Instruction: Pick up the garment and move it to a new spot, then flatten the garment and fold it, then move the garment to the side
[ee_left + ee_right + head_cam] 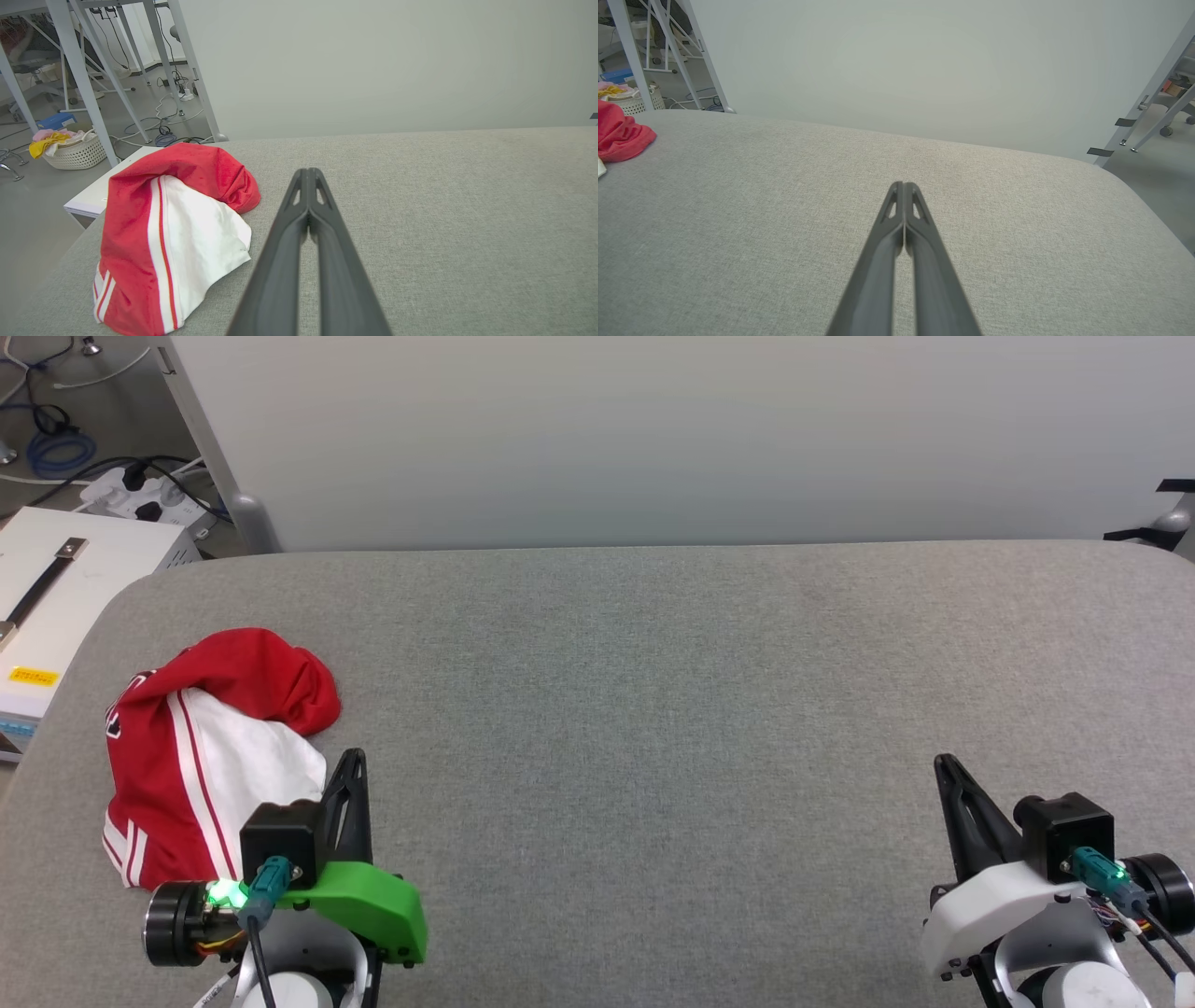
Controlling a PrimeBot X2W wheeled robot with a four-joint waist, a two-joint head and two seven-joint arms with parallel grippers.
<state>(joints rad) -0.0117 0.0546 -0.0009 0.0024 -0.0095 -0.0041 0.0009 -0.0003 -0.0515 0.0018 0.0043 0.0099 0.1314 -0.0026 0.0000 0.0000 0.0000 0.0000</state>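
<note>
The big grey table [653, 644] is soft on top, and the shirt [201, 756] lies in a bunched heap at its left end, close to the left edge. The heap is longer than it is wide, with a red hump at the far end and a striped edge at the near end. A white part faces the middle of the table. The left gripper [353, 762] hangs just beside the heap's near half, so the shirt is to its left and a bit ahead. Its two dark fingers are pressed together and hold nothing. The right gripper [945, 763] is well apart, over by the table's right side, fingers together and empty too. I think the left arm should reach, opening up and swinging left first.
</note>
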